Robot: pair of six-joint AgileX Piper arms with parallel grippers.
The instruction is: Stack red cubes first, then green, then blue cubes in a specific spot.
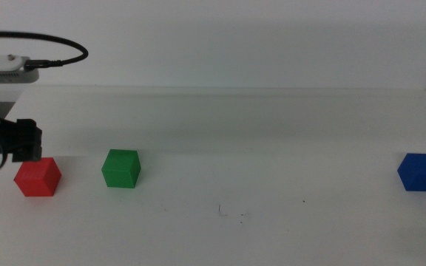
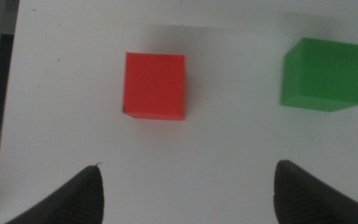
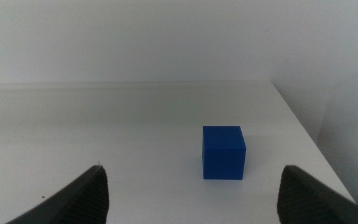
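Middle view | left end effector [image 1: 22,142] spread open beside red cube [image 1: 38,177], frame left | nothing stacked; green cube [image 1: 120,168], blue cube [image 1: 421,172] untouched

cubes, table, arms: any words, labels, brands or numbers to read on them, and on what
None: no readable text in any view.
Red cube, green cube, blue cube: plain matte faces, no print.
White table: only a faint dark pencil mark and a few specks, not writing.
Left gripper, above the red cube, and right gripper, facing the blue cube: dark, jaws open, no visible label.
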